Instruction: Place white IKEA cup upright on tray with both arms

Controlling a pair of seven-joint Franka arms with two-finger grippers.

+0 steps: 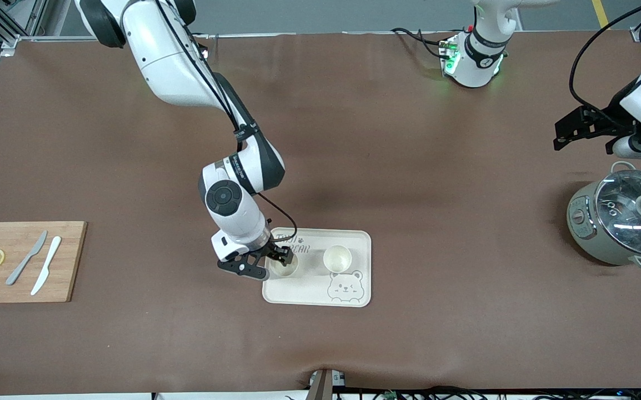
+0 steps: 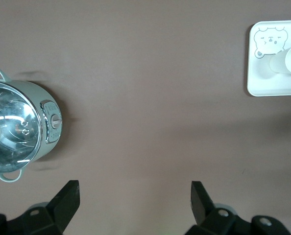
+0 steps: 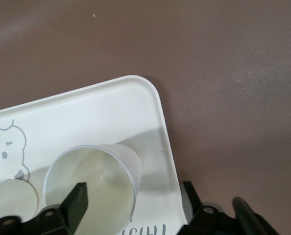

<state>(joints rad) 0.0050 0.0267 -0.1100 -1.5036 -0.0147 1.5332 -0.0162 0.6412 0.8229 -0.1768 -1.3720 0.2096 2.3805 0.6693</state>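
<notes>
Two white cups stand mouth up on the cream bear tray (image 1: 354, 244). One cup (image 1: 284, 265) is at the tray's end toward the right arm; the other cup (image 1: 336, 258) is mid-tray. My right gripper (image 1: 276, 264) is low over the first cup (image 3: 101, 181) and open. One finger (image 3: 77, 200) is inside its mouth and the other finger (image 3: 192, 200) is outside, over the tray's rim (image 3: 160, 112). The second cup (image 3: 11, 200) shows beside it. My left gripper (image 1: 562, 138) waits open over bare table, its fingers (image 2: 67, 196) wide apart, the tray (image 2: 263, 88) far off.
A grey-green pot (image 1: 623, 216) with a glass lid stands under the left arm, close to its gripper (image 2: 134, 196). At the right arm's end of the table a wooden cutting board (image 1: 20, 261) carries two knives and two lemon slices.
</notes>
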